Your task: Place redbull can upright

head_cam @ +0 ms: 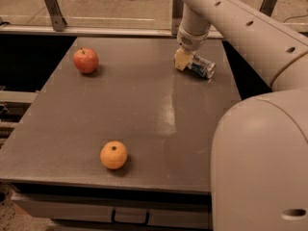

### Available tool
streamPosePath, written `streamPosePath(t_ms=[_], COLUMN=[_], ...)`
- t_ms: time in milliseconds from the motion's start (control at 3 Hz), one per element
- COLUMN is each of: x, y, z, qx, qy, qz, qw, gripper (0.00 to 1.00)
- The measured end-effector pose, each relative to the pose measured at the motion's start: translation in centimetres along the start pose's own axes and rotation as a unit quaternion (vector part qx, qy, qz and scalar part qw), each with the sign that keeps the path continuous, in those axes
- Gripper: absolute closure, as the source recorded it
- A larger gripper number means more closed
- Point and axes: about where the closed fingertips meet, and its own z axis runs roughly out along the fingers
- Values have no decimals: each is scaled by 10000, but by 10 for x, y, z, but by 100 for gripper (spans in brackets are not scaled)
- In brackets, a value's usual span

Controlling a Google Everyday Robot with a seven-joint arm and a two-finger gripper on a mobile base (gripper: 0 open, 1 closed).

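Note:
The redbull can (203, 66) lies on its side at the far right of the grey table (144, 105), silver and blue, its end pointing to the right. My gripper (184, 60) is down at the can's left end, with a yellowish finger (181, 59) against the can. The arm comes in from the upper right and hides the rest of the gripper.
A red apple (85, 60) sits at the far left of the table. An orange (114, 155) sits near the front edge. My white arm and base (260, 162) fill the right side. A rail runs behind the table.

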Motion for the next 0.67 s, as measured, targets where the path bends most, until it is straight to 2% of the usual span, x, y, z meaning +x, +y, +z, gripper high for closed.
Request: streamPosePath(t_ms=[333, 667], x=[-1, -12], y=[-1, 21], z=[-2, -31], qx=[0, -315], qy=[-1, -609], qz=[0, -261], qw=[10000, 9973], gripper=[87, 100])
